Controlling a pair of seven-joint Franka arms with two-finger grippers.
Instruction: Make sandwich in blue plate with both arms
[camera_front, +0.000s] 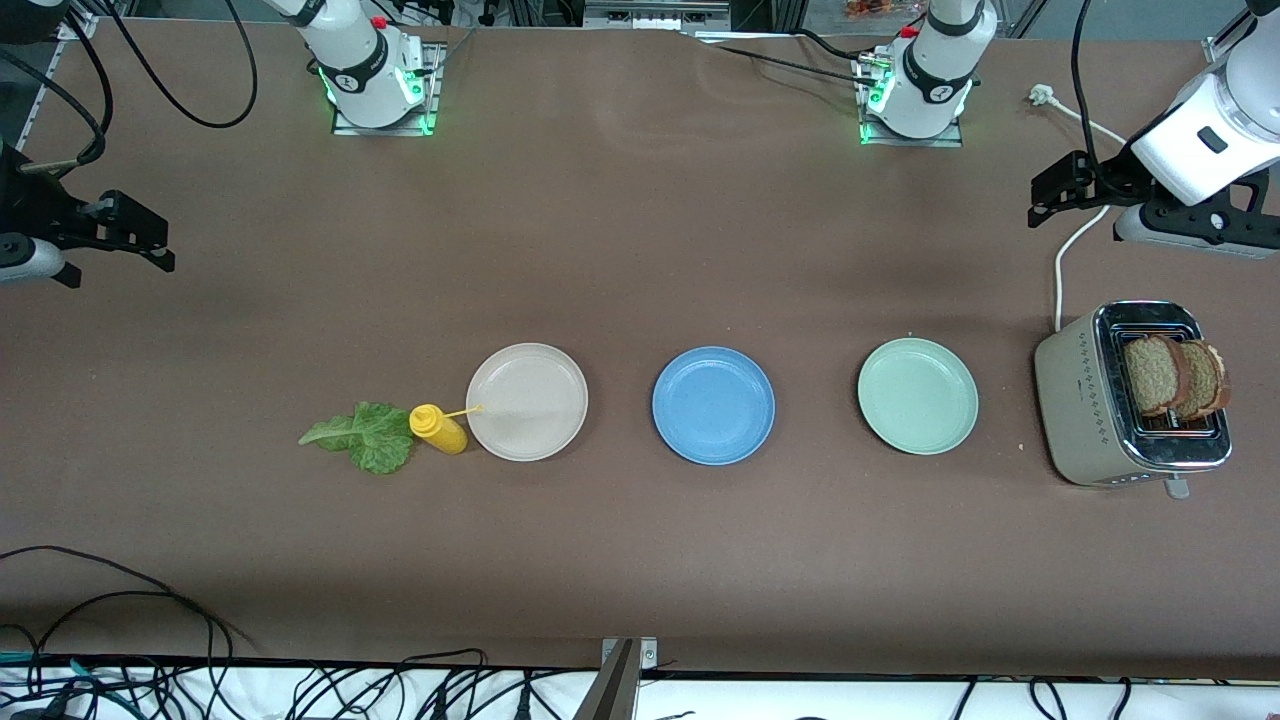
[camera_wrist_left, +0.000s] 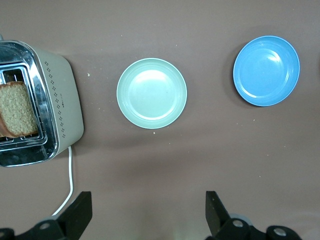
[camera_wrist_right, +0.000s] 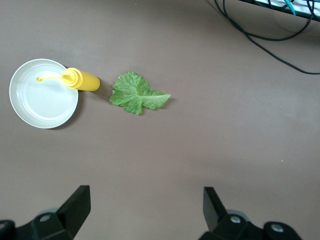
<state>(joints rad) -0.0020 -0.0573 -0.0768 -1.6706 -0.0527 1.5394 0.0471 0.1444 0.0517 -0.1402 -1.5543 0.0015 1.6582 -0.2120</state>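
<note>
Blue plate (camera_front: 713, 405) sits on the desk (camera_front: 640, 250) at centre of the front frame, slightly below mid-height. Nothing lies on it. In the left wrist view the same plate (camera_wrist_left: 266, 70) shows at upper right.

Two bread slices (camera_front: 1175, 377) stand upright in the toaster (camera_front: 1085, 410) at the right edge of the front frame, side by side, tops above the slots. One slice (camera_wrist_left: 17, 109) shows in the left wrist view at the left edge, in the toaster (camera_wrist_left: 60, 100); a white cord (camera_wrist_left: 69, 180) runs from the toaster base.

Lettuce (camera_front: 365, 437) lies flat on the desk at lower left of centre in the front frame; in the right wrist view it (camera_wrist_right: 137, 93) lies above centre.

Mint plate (camera_front: 918, 396) sits between blue plate and toaster, apart from both. White plate (camera_front: 527, 401) sits between blue plate and lettuce. Yellow bottle (camera_front: 438, 428) lies tilted between lettuce and white plate, its thin nozzle reaching over the plate's rim.

Left end effector (camera_front: 1062, 195) hangs at upper right of the front frame, over bare desk above the toaster; fingers (camera_wrist_left: 80, 212) spread wide, released, grasping nothing.

Right end effector (camera_front: 135, 235) hangs at the left edge of the front frame over bare desk; fingers (camera_wrist_right: 77, 205) spread wide, nothing between them.
</note>
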